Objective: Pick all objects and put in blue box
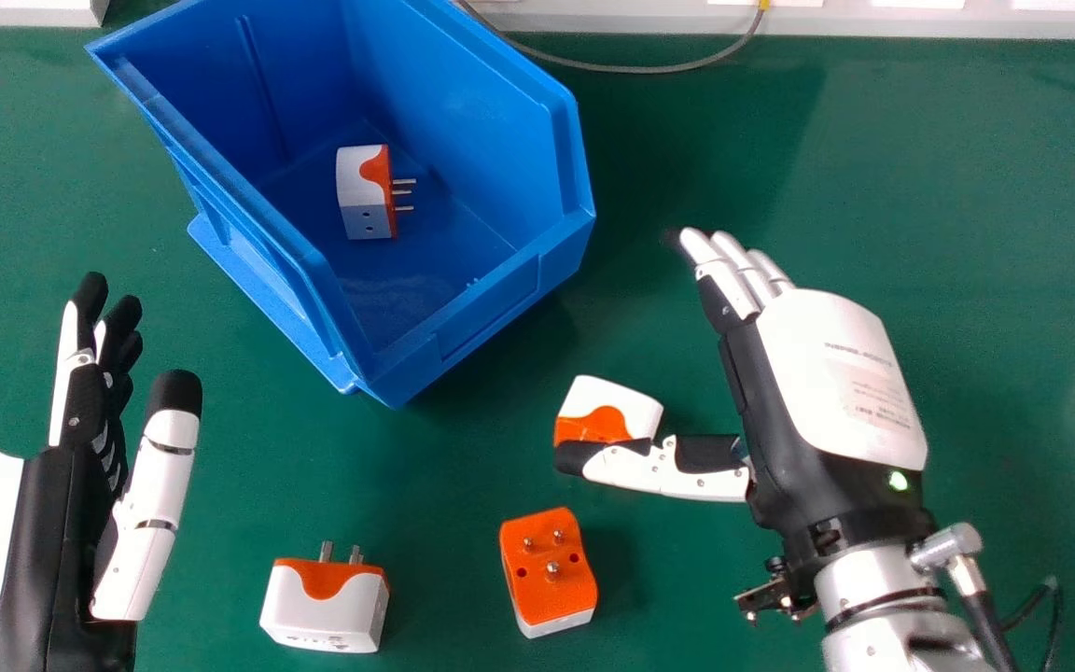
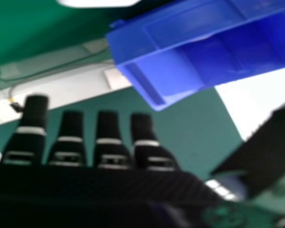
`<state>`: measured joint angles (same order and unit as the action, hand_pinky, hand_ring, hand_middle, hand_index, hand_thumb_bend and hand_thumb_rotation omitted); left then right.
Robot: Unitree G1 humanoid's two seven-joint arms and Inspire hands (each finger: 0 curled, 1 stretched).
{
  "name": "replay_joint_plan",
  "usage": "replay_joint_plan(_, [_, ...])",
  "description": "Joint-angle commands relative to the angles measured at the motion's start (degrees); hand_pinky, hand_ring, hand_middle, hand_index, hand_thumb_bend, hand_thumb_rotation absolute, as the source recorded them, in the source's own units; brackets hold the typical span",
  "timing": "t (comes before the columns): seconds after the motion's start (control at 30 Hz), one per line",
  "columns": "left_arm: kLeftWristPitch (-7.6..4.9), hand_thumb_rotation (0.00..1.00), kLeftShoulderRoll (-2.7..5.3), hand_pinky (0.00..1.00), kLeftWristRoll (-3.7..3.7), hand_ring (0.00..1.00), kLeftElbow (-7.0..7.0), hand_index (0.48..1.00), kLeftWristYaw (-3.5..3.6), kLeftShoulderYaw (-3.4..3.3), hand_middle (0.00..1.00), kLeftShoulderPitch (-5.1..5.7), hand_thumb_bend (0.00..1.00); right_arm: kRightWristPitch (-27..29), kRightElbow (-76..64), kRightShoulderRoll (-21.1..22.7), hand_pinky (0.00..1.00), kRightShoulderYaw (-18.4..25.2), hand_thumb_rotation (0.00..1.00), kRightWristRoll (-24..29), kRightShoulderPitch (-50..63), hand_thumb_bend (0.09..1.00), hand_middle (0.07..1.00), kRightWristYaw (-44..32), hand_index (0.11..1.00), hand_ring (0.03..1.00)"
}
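My right hand (image 1: pixel 827 373) is open at the right of the head view, its thumb across the near edge of a white and orange adapter (image 1: pixel 607 406). In the right hand view the fingers of my right hand (image 2: pixel 109 142) are straight, with the blue box (image 2: pixel 190 42) beyond them. My left hand (image 1: pixel 80 467) stands open at the left of the head view. One adapter (image 1: pixel 365 191) lies inside the blue box (image 1: pixel 500 322). Nearer the front are an adapter (image 1: pixel 325 607) with pins pointing away and another (image 1: pixel 549 571) with pins up.
The green table (image 1: pixel 967 187) lies under everything. Along its far edge runs a white ledge (image 1: pixel 948 23), with a grey cable (image 1: pixel 631 68) looping down in front of it. The box's near corner stands between my two hands.
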<state>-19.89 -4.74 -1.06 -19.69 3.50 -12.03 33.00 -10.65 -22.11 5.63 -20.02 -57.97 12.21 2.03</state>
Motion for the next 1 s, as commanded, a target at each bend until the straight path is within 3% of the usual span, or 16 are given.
replay_joint_plan(0.0, [-0.15,0.96,0.23,1.00,0.71,0.98,-2.03,0.999,0.08,0.25,0.98,0.44,0.46,0.07,0.12,0.28,0.68,-0.11,0.49,-0.16,-1.25,0.847,0.838,0.89,0.817,0.824])
replay_joint_plan(0.1, [0.50,0.96,0.30,1.00,0.71,0.98,-2.45,1.000,0.00,0.31,0.98,0.56,0.46,-0.08,1.00,0.91,0.67,-0.31,0.49,-0.13,-1.71,0.848,0.832,0.00,0.812,0.818])
replay_joint_plan(0.27, [0.28,0.96,0.29,1.00,0.48,0.98,-2.19,1.000,-0.12,0.26,0.98,0.33,0.46,-1.74,2.46,1.59,0.67,-0.93,0.46,-0.76,-2.66,0.843,0.832,-2.51,0.812,0.812])
replay_joint_plan(0.37, [0.48,0.96,0.32,1.00,1.04,0.98,-2.09,1.000,0.03,0.24,0.98,0.07,0.46,-2.24,3.95,1.93,0.67,-1.34,0.46,-1.27,-3.57,0.835,0.831,-2.38,0.811,0.810])
replay_joint_plan(0.43, [-0.05,0.95,0.15,1.00,1.48,0.98,-1.52,1.000,0.27,0.10,0.98,-0.27,0.45,-2.43,4.98,2.12,0.67,-1.64,0.47,-1.58,-4.23,0.833,0.825,-2.12,0.805,0.804])
replay_joint_plan(0.6, [0.01,0.95,0.09,1.00,1.68,0.98,-1.32,1.000,0.22,-0.07,0.98,-0.54,0.45,-3.17,7.41,2.40,0.67,-2.05,0.47,-1.40,-5.96,0.820,0.816,-2.56,0.791,0.794])
replay_joint_plan(0.67, [-0.15,0.95,0.25,1.00,1.61,0.98,-1.20,1.000,0.00,-0.19,0.98,-0.69,0.45,-3.17,9.12,2.63,0.67,-2.10,0.47,-1.01,-7.00,0.818,0.816,-2.34,0.790,0.794])
replay_joint_plan(0.73, [-0.46,0.94,0.28,1.00,1.06,0.98,-1.07,0.997,-0.27,-0.28,0.97,-0.82,0.44,-3.66,10.06,2.70,0.67,-2.26,0.45,-1.02,-7.77,0.816,0.809,-2.57,0.780,0.787])
replay_joint_plan(0.8, [-0.95,0.94,0.04,1.00,0.86,0.97,-0.78,0.994,-0.19,-0.36,0.97,-1.02,0.43,-4.13,10.77,2.57,0.67,-2.44,0.45,-1.05,-8.50,0.811,0.808,-2.37,0.779,0.785])
replay_joint_plan(0.97, [-0.95,0.93,-0.01,0.99,2.00,0.96,-0.47,0.983,0.36,-0.32,0.96,-1.35,0.42,-5.73,11.54,2.22,0.66,-2.77,0.43,-1.01,-9.84,0.794,0.801,-2.79,0.770,0.774])
